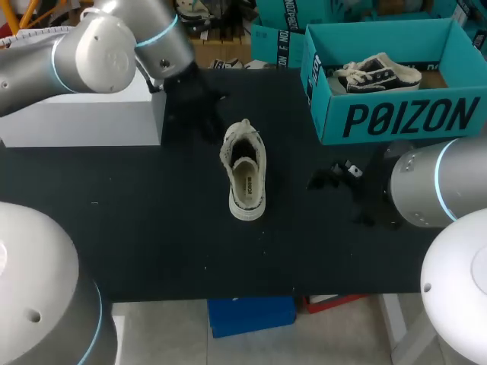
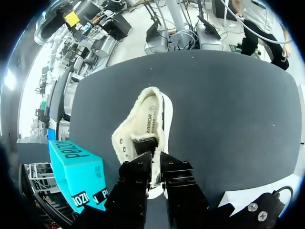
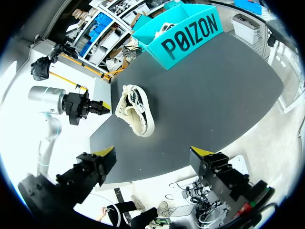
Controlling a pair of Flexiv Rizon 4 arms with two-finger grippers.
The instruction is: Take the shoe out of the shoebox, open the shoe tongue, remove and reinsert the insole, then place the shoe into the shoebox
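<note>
A cream fleece-lined shoe (image 1: 245,171) lies in the middle of the black table, one end towards my left arm. Its printed insole (image 2: 148,119) shows inside. My left gripper (image 1: 204,114) is just behind that end of the shoe (image 2: 143,124). Its fingers (image 2: 138,169) stand a narrow slit apart and hold nothing. My right gripper (image 3: 154,151) hangs wide open near the table's front right, well apart from the shoe (image 3: 133,109). The teal shoebox (image 1: 380,30) stands open at the back right.
A dark and white sneaker (image 1: 377,74) lies inside the shoebox (image 3: 186,40). A white block (image 1: 76,118) sits at the table's back left, beside my left arm. The teal box (image 2: 78,171) also shows beside the left gripper.
</note>
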